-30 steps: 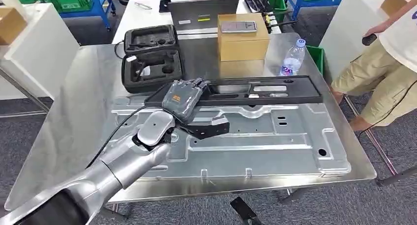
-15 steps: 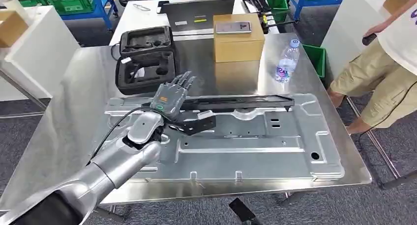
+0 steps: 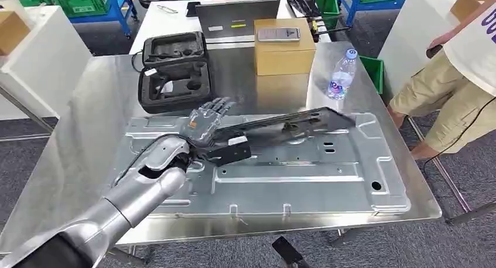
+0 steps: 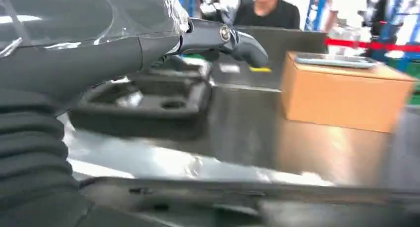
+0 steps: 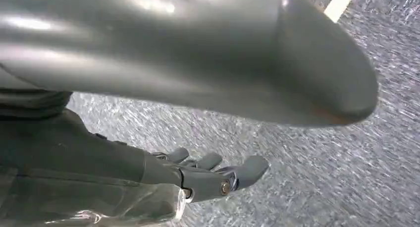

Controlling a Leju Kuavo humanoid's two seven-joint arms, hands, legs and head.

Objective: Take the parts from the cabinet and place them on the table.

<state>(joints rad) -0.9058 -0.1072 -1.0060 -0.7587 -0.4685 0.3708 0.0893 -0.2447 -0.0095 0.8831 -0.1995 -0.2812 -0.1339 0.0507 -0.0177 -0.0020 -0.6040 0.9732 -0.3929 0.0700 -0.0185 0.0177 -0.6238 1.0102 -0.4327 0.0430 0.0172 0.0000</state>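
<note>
Fingers of the left hand (image 3: 206,120) are stretched out flat and a little spread over the near end of the long black part (image 3: 281,126), but whether the thumb underneath is still pinching that end or has let it go cannot be told from the head view. The part runs away from the fingertips toward the robot's right, its long axis lying roughly across the big pressed metal panel (image 3: 327,180) on the steel table (image 3: 76,151); it looks slightly tilted, the far end appearing a touch higher than the end under the fingers, though motion blur makes that uncertain. A short black bracket (image 3: 231,153) sits just below the palm, touching or nearly touching the part. Beyond the fingertips lie the open black foam case (image 3: 172,72), the cardboard box (image 3: 284,48) and a water bottle (image 3: 341,75), all well apart from the part. The right hand (image 5: 208,175) hangs over the carpet with fingers loosely curled and holding nothing, so the left hand is plainly the nearer one. My judgement is that the placing is still under way.
</note>
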